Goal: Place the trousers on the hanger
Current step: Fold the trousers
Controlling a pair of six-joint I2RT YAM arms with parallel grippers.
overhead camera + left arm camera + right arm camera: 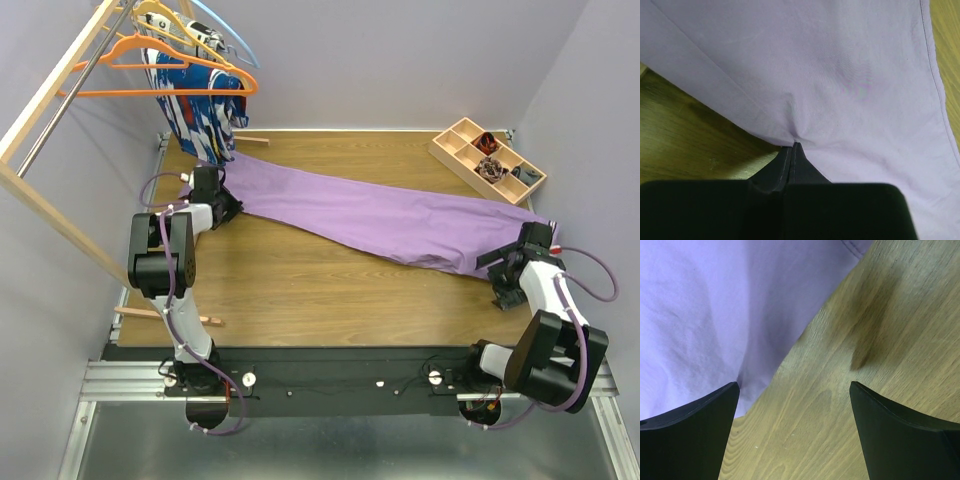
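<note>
A wooden rack (40, 100) with a metal rail stands at the far left corner of the counter (330, 290). On the rail hang the hanger (120, 93), bright orange and bare, a paler yellow-orange hanger (160, 18) and a light blue hanger (238, 40). A blue, white and red patterned garment (200, 110) hangs behind the orange one, its lower edge reaching down to just above the left end of the trousers (380, 215). A thin wooden stick (255, 140) lies at the counter's far edge by that garment, and another wooden strip (170, 317) shows beside the left arm.

The trousers lie stretched flat across the counter from far left to near right, below the hanger and apart from it. The left hand (793, 146) is closed tight, its tips together, pinching a fold at the trousers' edge. The right hand (794, 387) is spread wide and grips nothing; one finger (690, 430) is over the edge of the cloth, the other over bare wood.

At the far right a wooden tray (447, 150) with several compartments sits just beyond the trousers. Some of its compartments hold small dark items (488, 168), too small to name
</note>
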